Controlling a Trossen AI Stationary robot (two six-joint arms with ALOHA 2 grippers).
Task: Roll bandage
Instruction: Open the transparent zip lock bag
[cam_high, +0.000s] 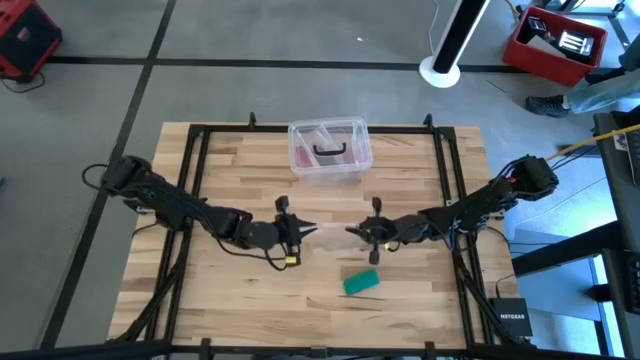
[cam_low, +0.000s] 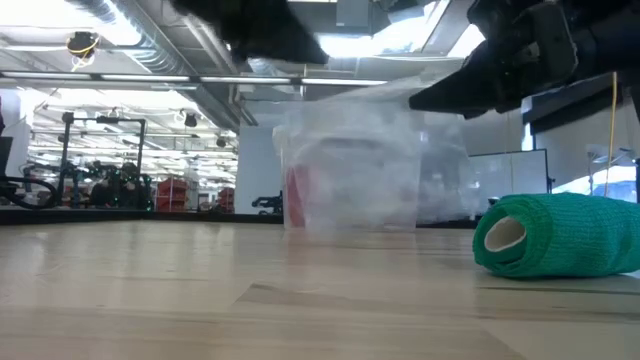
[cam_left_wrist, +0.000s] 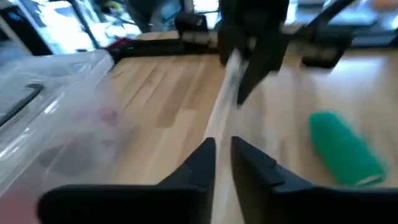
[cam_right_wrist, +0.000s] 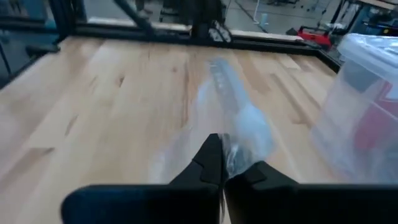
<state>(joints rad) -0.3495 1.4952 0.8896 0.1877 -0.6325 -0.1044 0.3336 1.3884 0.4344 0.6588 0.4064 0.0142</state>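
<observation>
- High view: the right gripper and left gripper are seen with a clear wrapper between them; the rolled bandage lies apart on the worktop, away from the box.
- Low view: the bandage rests untouched.
- Left wrist: fingers are slightly open, not gripping the wrapper.
- Right wrist: fingers are clamped on the wrapper. The rolling seems done; the wrapper probably needs setting aside next.

Clear plastic box on wooden table; red crate on the floor.

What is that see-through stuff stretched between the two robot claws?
A clear plastic wrapper spans the gap between the left tool and right tool, only the right one pinching an end. Both wrist views show it. The green bandage lies apart.
</observation>
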